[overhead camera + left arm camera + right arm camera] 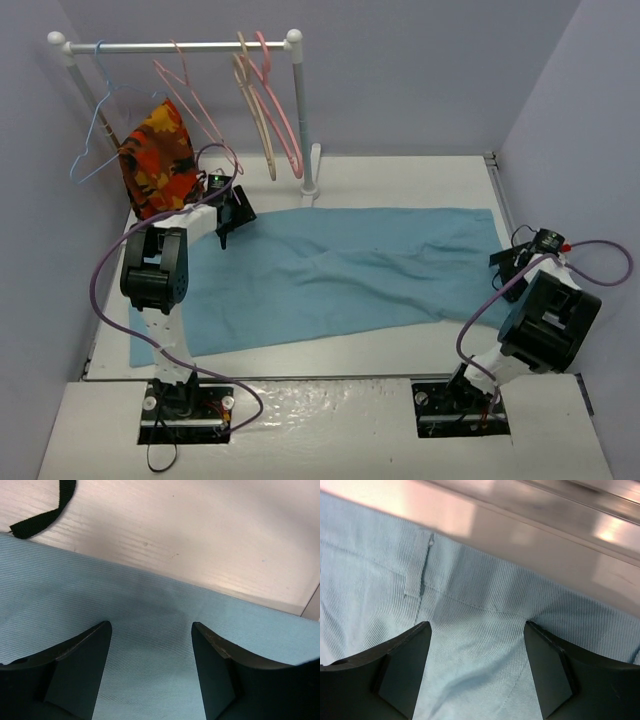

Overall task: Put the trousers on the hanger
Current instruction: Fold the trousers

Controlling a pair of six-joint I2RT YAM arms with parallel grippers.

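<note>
The light blue trousers (330, 275) lie spread flat and wrinkled across the table. The salmon-pink wire hanger (197, 102) hangs on the rail at the back left, apart from both grippers. My left gripper (228, 228) is open over the trousers' far left edge; in the left wrist view its jaws (150, 625) straddle plain fabric (150, 605). My right gripper (506, 268) is open at the trousers' right end. In the right wrist view its jaws (476, 625) straddle the waistband (480, 610), beside a belt loop (419, 565), fingertips low on the cloth. Neither holds anything.
A white clothes rail (130, 46) on a post (303, 120) stands at the back. It carries a blue wire hanger (95, 130), an orange patterned cloth (158, 160) and thicker pink and beige hangers (270, 115). A black strap (45, 515) lies beyond the trousers. Walls close both sides.
</note>
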